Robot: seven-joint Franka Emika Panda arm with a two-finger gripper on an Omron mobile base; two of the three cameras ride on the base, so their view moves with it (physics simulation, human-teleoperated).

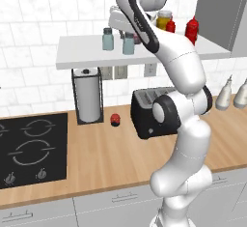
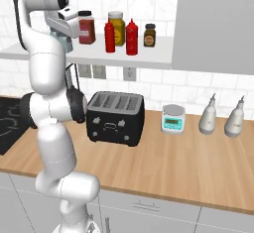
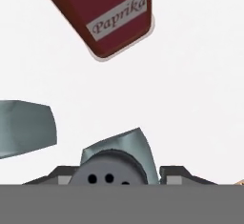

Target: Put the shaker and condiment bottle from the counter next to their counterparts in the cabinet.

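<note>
I have the arm raised to the cabinet (image 1: 87,57), where two shakers stand side by side — one (image 1: 108,38) to the left, the other (image 1: 128,43) just under the hand. In the hand view the gripper (image 3: 119,182) straddles this second shaker (image 3: 119,158), its dark holed cap between the tips; I cannot tell whether the jaws grip it or stand slightly off. Both red bottles (image 2: 110,36) (image 2: 131,37) stand on the shelf beside a yellow jar (image 2: 116,28) and a paprika jar (image 3: 107,15). The shaker looks light, rigid and smooth — I would hold it mid-body, below the cap, squarely so it cannot tip.
</note>
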